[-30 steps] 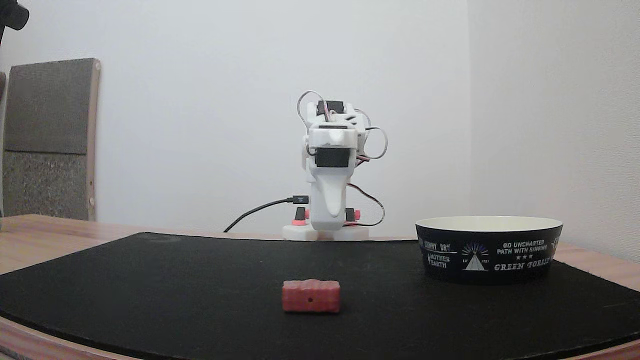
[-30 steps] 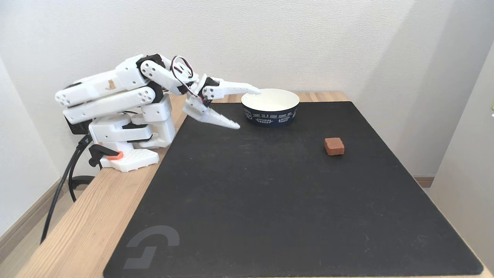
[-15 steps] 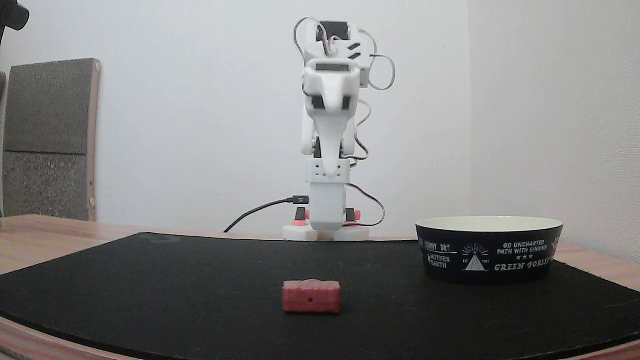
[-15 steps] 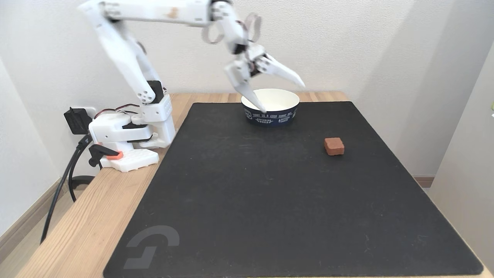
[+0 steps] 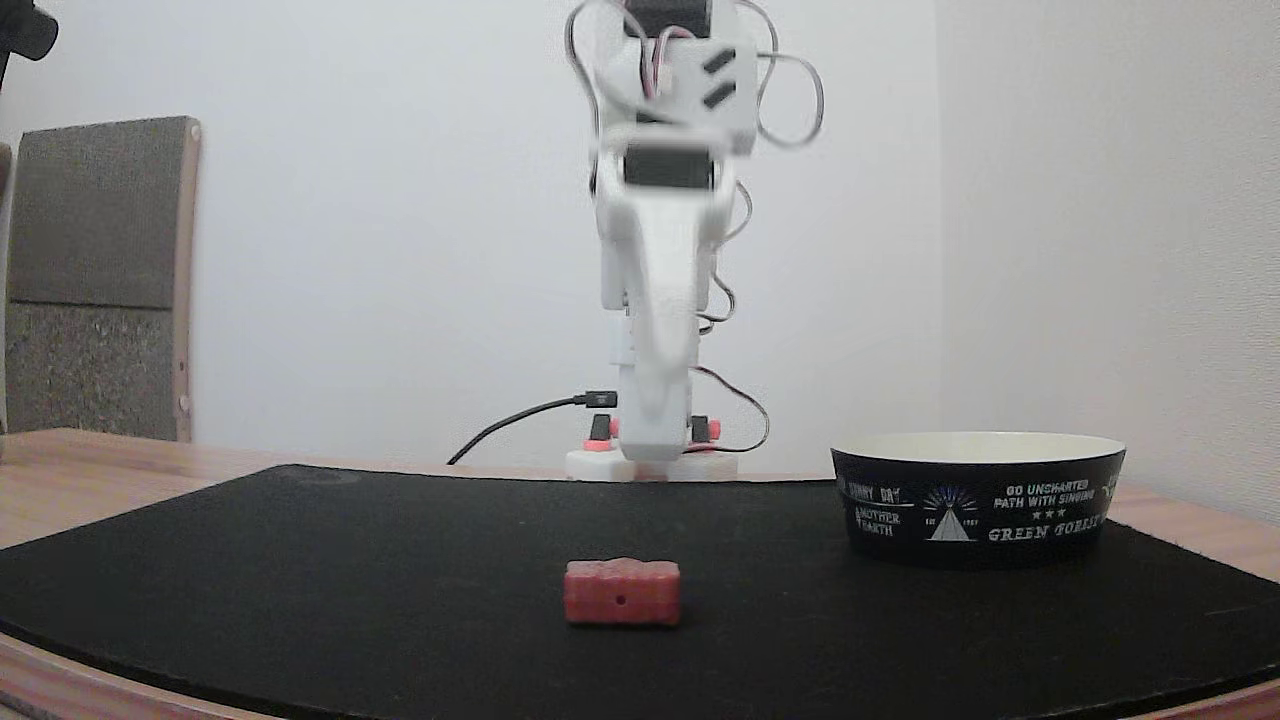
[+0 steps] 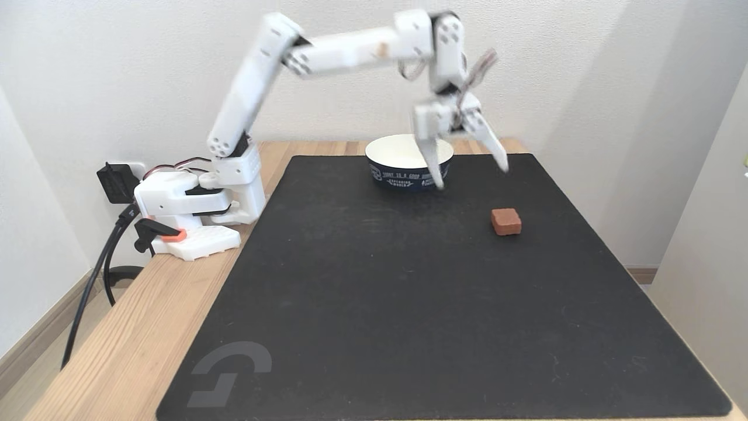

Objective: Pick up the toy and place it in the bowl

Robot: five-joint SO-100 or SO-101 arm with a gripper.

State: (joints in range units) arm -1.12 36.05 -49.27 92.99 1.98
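The toy (image 6: 506,221), a small reddish-pink block with a bumpy top, lies on the black mat; in the low fixed view the toy (image 5: 622,592) shows a tiny dark hole in its side. The dark bowl (image 6: 409,161) with a cream inside stands at the mat's far edge, and the bowl (image 5: 978,497) carries white text and a triangle. My white gripper (image 6: 471,176) hangs open and empty in the air, blurred, between bowl and toy, fingers pointing down. From the low front the gripper (image 5: 655,395) is seen edge-on above the mat.
The arm's base (image 6: 193,204) sits on the wooden table (image 6: 128,345) left of the black mat (image 6: 409,304), with a black cable (image 6: 93,280) trailing off the edge. A grey padded panel (image 5: 98,275) leans on the wall.
The arm has unfolded from its low rest pose, risen, and swung out over the mat towards the toy. The gripper stays open. Toy and bowl have not moved.
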